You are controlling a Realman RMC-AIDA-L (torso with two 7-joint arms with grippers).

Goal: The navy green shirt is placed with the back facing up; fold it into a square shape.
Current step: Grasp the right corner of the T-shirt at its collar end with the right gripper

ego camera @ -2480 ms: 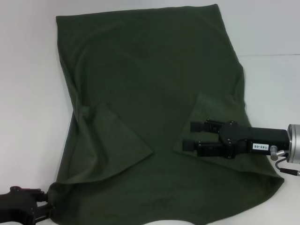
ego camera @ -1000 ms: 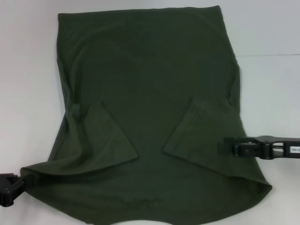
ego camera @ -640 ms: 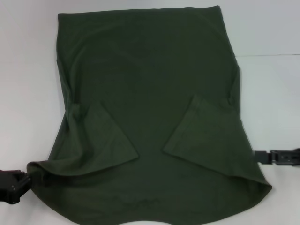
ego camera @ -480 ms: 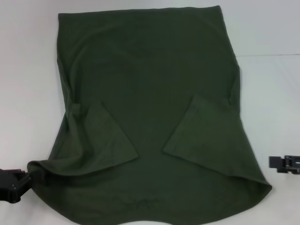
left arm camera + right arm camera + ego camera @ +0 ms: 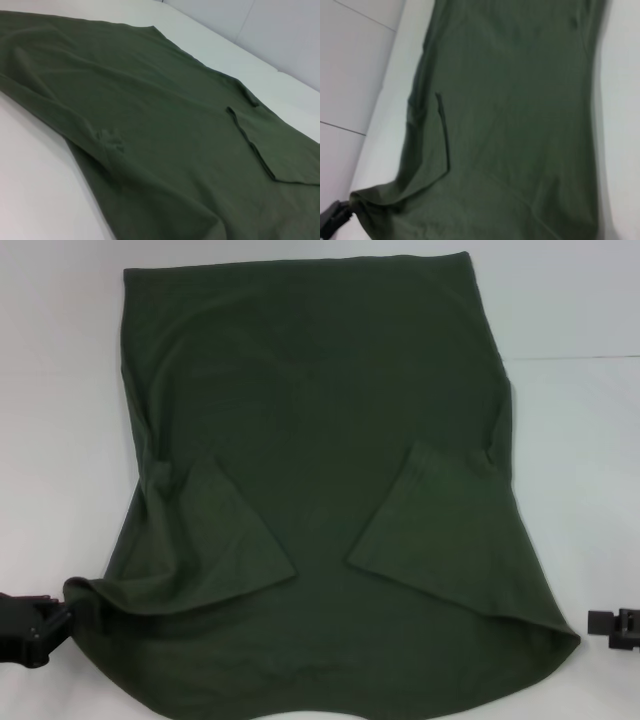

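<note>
my left gripper point(image 5: 45, 625) pinching the near-left corner of the navy green shirt point(image 5: 320, 490) | my right gripper point(image 5: 615, 628) just off its near-right corner, grip state unclear | shirt flat on white table point(image 5: 60, 390), sleeves folded inward, long axis running away from me

We see a plain white desk point(image 5: 60, 440) under even, soft light. A thin seam point(image 5: 575, 358) crosses it toward its right edge. Beyond the far edge rises a pale panelled wall point(image 5: 280, 30).

No readable text, label or number anywhere — the shirt point(image 5: 320, 440) shows plain
</note>
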